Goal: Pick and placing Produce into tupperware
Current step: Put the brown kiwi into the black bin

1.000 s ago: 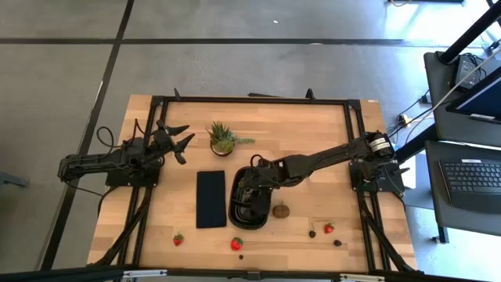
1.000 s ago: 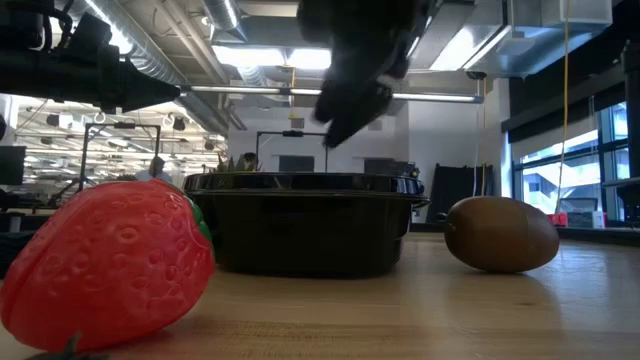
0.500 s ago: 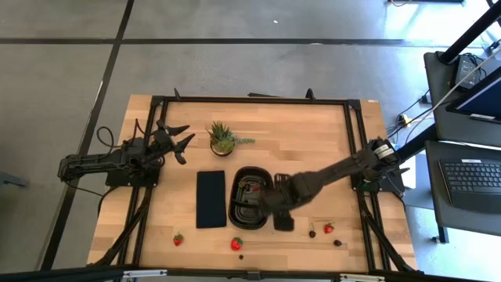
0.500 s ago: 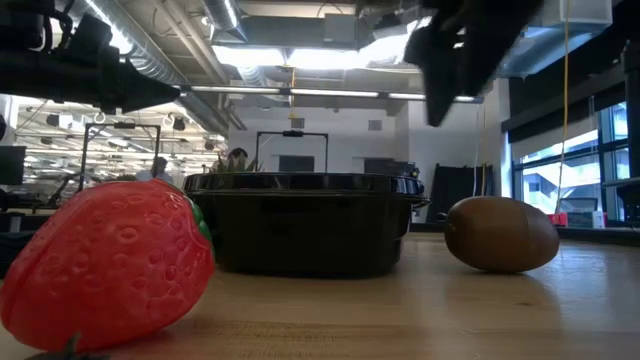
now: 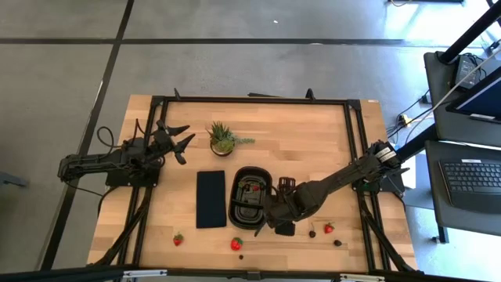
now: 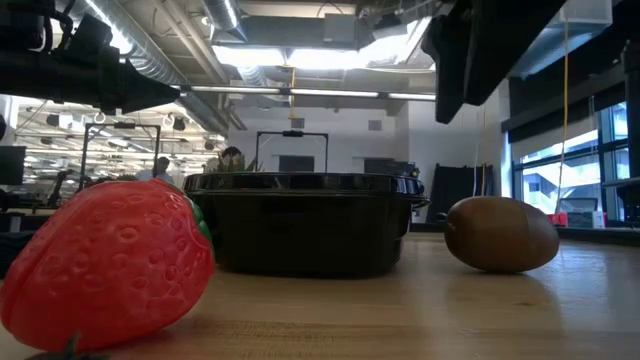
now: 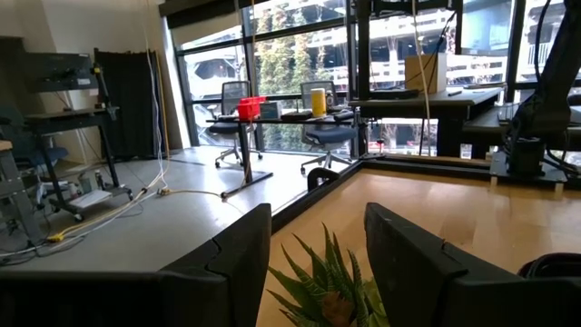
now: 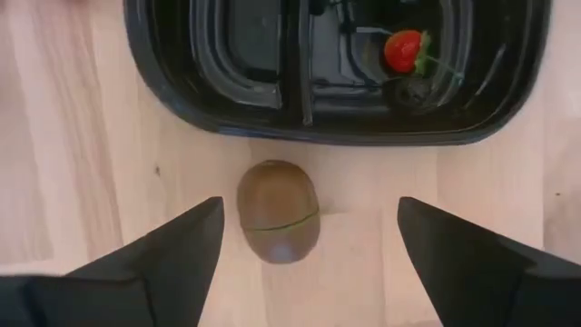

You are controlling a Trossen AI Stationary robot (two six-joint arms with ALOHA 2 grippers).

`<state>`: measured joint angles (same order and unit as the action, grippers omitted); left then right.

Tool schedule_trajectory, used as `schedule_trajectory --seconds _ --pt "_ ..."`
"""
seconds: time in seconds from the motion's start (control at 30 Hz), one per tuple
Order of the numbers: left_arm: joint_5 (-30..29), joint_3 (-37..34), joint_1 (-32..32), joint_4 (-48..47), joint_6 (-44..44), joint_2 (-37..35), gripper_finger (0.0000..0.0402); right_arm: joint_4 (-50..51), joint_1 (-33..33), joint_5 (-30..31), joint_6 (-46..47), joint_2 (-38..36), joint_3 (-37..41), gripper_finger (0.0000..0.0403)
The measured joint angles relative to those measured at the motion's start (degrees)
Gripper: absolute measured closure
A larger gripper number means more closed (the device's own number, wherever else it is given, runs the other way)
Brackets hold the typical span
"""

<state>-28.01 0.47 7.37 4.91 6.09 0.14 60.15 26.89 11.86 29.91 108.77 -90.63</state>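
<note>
Above the kiwi (image 8: 278,211), beside the tupperware (image 5: 249,197): my right end effector (image 8: 304,250), fingers spread wide, empty. Inside the tupperware: one strawberry (image 8: 403,50). Back-left of desk (image 5: 313,133): my left end effector (image 5: 182,141), part-open, empty, near potted plant (image 5: 222,139).

Kiwi (image 5: 282,212) under right end effector (image 5: 283,219) overhead.

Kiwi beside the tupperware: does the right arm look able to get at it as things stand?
Probably yes. The right gripper hangs open directly above the kiwi, which lies alone on bare wood just outside the tupperware wall. Nothing sits between the fingers and the fruit.
</note>
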Motion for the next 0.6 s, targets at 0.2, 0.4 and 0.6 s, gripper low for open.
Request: schedule_trajectory --seconds 0.2,0.4,0.6 --pt "0.02 0.02 0.01 -0.15 -0.02 0.02 0.023 0.84 0.42 -2.96 1.49 0.0 0.0 0.0073" --pt "0.0 0.01 0.0 -0.2 -0.02 0.01 0.023 1.53 -0.15 -8.95 0.83 0.0 0.0 0.0073" --pt "0.01 0.0 0.0 -0.21 -0.02 0.01 0.023 2.46 -1.68 -8.97 -0.55 2.14 0.02 0.0073"
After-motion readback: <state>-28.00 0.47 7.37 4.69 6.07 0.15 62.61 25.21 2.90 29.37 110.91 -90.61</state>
